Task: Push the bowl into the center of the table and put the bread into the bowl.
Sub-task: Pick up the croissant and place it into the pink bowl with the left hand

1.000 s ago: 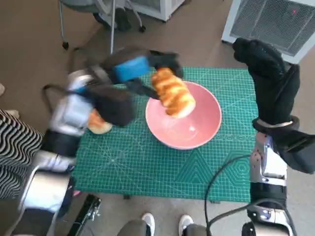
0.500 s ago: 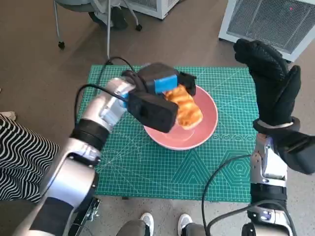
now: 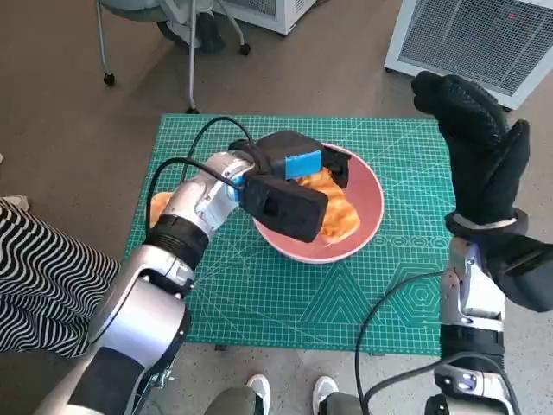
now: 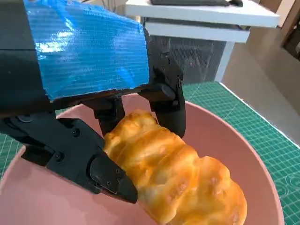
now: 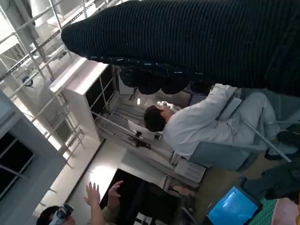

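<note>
Left hand (image 3: 289,177) low inside the pink bowl (image 3: 367,203), fingers (image 4: 108,171) clasped around the bread (image 4: 173,180).

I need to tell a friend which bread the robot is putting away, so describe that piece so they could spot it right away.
Start at the green mat that covers the table, then find the pink bowl near its middle. The bread lies inside that bowl, golden and ridged, with the left robot hand holding it. Another orange piece sits out on the mat by the left forearm, outside the bowl and untouched.
</note>
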Robot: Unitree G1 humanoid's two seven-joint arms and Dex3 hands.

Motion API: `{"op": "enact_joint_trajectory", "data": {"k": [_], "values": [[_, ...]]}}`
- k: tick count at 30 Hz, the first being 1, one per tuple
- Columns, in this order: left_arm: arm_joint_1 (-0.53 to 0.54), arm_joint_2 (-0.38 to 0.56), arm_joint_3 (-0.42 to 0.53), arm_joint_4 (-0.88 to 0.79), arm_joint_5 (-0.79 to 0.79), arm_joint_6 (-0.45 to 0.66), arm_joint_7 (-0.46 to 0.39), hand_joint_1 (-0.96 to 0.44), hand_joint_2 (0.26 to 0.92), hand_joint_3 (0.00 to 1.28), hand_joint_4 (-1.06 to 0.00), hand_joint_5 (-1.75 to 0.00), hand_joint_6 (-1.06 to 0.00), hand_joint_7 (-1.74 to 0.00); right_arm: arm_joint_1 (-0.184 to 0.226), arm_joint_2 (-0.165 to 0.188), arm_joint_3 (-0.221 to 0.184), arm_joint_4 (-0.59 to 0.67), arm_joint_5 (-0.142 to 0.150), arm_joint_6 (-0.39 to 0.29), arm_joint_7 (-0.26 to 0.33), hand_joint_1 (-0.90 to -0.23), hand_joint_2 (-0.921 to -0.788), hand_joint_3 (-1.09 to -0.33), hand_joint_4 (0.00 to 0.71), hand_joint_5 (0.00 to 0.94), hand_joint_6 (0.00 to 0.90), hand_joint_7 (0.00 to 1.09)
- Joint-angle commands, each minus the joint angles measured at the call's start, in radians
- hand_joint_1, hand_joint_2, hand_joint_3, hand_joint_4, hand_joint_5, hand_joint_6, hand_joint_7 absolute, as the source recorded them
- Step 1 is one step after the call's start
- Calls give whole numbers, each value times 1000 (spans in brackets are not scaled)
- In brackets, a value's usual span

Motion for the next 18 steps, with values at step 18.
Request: {"op": "enact_joint_trajectory", "data": {"k": [18], "values": [[156,319,262,-563,-324,50,-428,-689,919,51,0,1,-174,-19,36,-3,5,-30,-16,14,-20,-720,-921,-705,174,0,76,404]]}}
